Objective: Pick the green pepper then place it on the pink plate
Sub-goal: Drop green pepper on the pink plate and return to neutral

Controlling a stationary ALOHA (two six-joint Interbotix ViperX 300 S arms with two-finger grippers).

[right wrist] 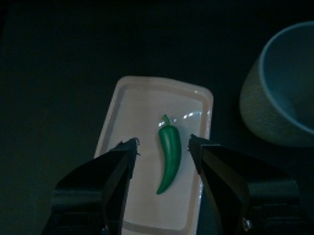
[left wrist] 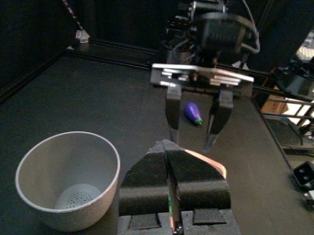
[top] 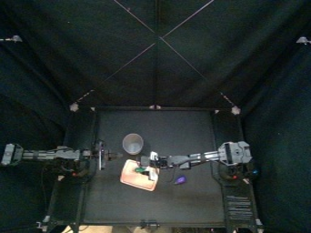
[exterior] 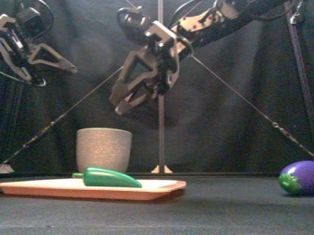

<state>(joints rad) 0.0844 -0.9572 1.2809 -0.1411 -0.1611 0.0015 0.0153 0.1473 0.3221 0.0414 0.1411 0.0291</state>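
Note:
A green pepper lies on the flat pink plate at the table's front left of centre. In the right wrist view the pepper rests lengthwise near the plate's middle. My right gripper hangs open above the pepper, clear of it, with one jaw to each side and nothing held. From above, the right gripper is over the plate. My left gripper is shut and empty, resting at the table's left beside the plate.
A tall grey speckled cup stands upright just behind the plate. A purple toy eggplant lies to the right of the plate.

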